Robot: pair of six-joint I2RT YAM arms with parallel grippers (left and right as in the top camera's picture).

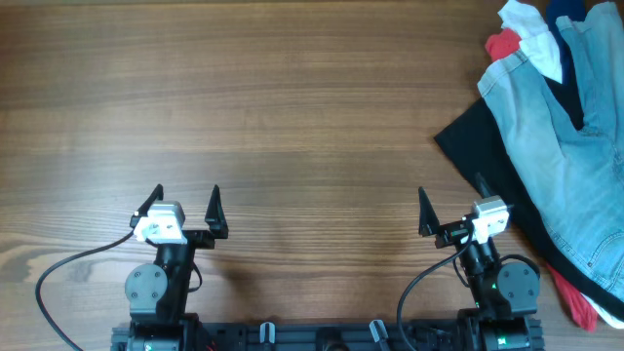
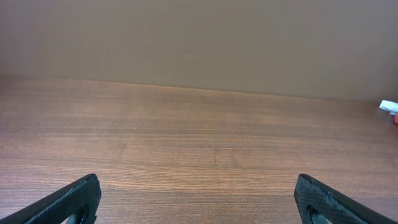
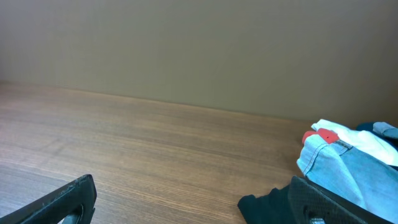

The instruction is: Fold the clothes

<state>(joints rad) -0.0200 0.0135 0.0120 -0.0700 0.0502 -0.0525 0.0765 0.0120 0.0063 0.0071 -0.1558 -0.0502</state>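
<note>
One pair of denim shorts near right hand

Desk: no print, label or number legible.
Shorts: no tag or brand readable.
Black garment: no lettering shows.
Left end effector, right end effector: no markings readable; too small to tell.

I see a smooth, matt wood-grain table, shorts of faded, soft-worn light-blue denim, a black garment of flat matt cloth, red cloth and white cloth looking soft and unglossed, and dull, finely grained black plastic on the fingers of the left gripper.
</note>
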